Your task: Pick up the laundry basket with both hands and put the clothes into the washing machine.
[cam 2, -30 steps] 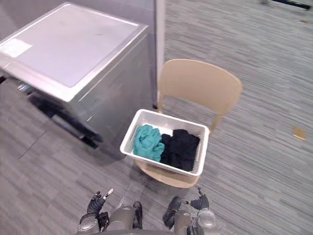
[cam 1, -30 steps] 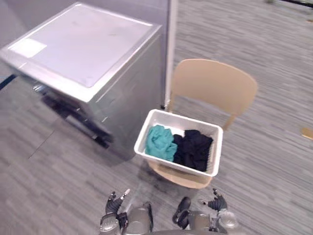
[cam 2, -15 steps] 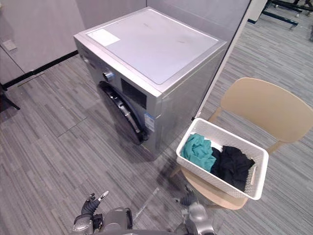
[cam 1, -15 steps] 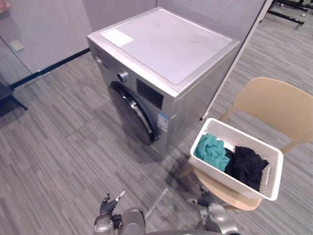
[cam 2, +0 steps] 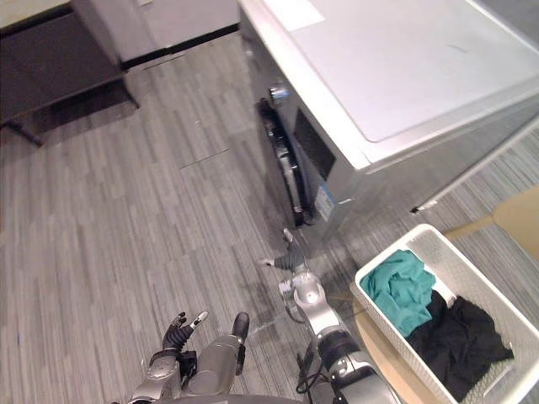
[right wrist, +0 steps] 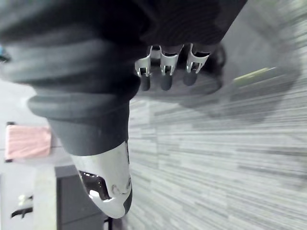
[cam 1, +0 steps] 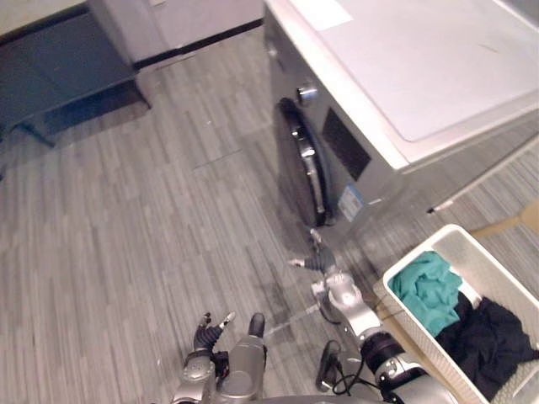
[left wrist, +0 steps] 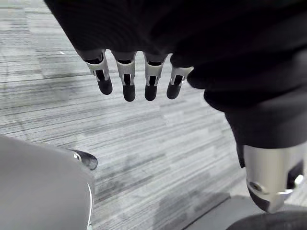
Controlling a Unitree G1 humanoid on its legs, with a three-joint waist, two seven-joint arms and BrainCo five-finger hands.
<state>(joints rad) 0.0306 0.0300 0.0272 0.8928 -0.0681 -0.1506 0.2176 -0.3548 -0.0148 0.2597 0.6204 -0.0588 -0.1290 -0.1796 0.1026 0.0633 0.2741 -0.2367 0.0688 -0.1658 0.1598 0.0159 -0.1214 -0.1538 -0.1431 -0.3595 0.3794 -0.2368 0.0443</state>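
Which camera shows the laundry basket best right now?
Right eye view: the laundry basket shows nearly whole, teal and black clothes inside. Left eye view crops its right side; wrist views face the floor.

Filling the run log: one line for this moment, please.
right hand: open, out toward washing machine door | left hand: open, low | laundry basket: untouched, clothes inside | door: shut
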